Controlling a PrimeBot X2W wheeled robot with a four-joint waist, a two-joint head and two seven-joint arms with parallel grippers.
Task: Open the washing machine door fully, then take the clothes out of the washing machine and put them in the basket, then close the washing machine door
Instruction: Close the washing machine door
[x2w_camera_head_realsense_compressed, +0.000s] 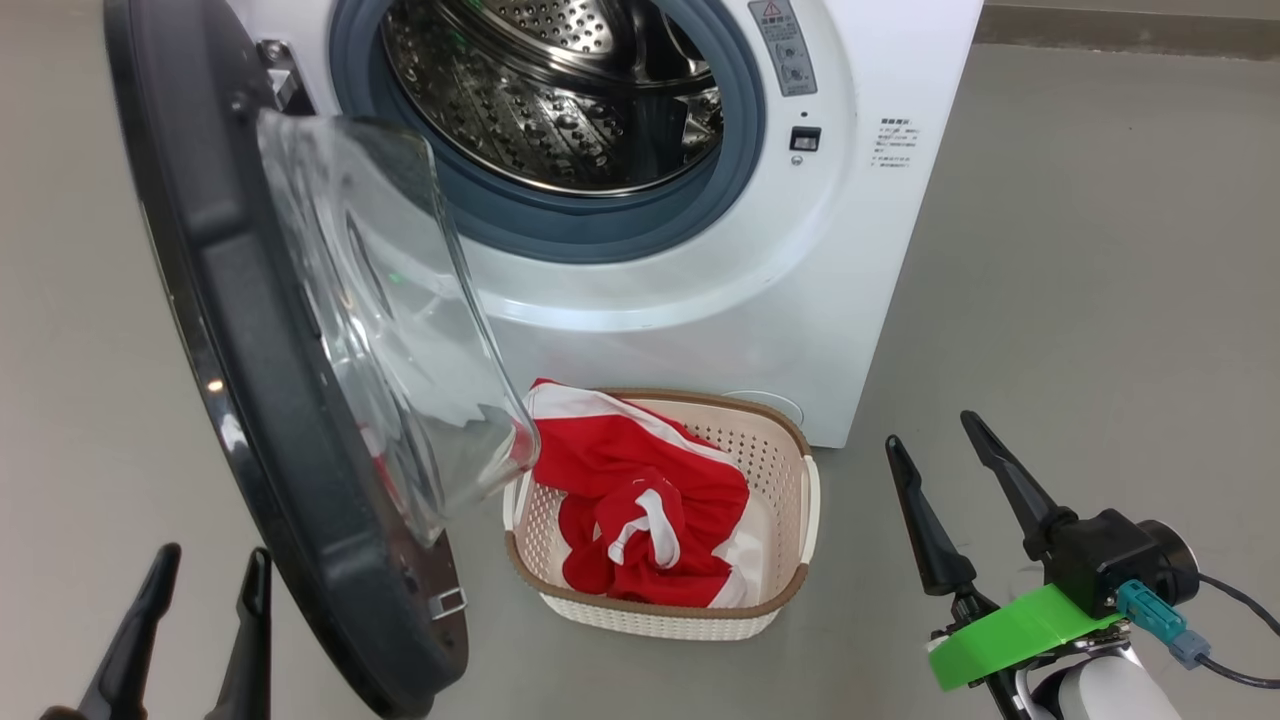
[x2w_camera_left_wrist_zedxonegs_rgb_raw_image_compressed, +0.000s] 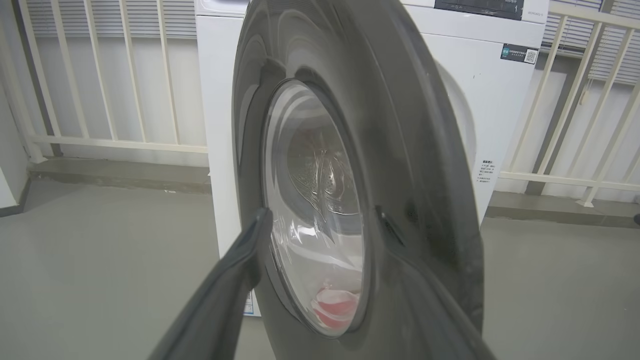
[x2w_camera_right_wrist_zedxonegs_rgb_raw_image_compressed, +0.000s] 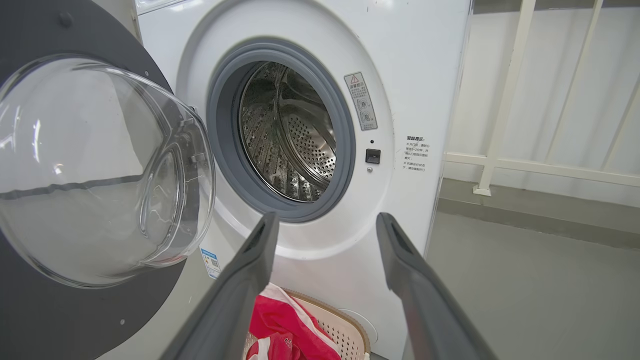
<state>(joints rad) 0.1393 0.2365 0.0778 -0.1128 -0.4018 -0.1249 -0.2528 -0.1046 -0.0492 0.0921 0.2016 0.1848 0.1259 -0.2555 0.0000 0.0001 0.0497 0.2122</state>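
Where basket (x2w_camera_head_realsense_compressed: 780, 480) sits, grey floor (x2w_camera_head_realsense_compressed: 1100, 250), white railing (x2w_camera_right_wrist_zedxonegs_rgb_raw_image_compressed: 506, 90)

1. White railing (x2w_camera_left_wrist_zedxonegs_rgb_raw_image_compressed: 115, 144): upright bars joined by a low horizontal rail.
2. Grey kerb (x2w_camera_left_wrist_zedxonegs_rgb_raw_image_compressed: 120, 175): directly beneath the railing.
3. Grey floor (x2w_camera_left_wrist_zedxonegs_rgb_raw_image_compressed: 100, 275): in front of the railing.
4. Slatted panels (x2w_camera_left_wrist_zedxonegs_rgb_raw_image_compressed: 150, 17): behind the railing's upper part.

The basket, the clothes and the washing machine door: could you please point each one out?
the basket (x2w_camera_head_realsense_compressed: 778, 470), head view, perforated right wall.
the clothes (x2w_camera_head_realsense_compressed: 640, 470), head view, middle of the red fabric.
the washing machine door (x2w_camera_head_realsense_compressed: 240, 300), head view, dark inner rim.
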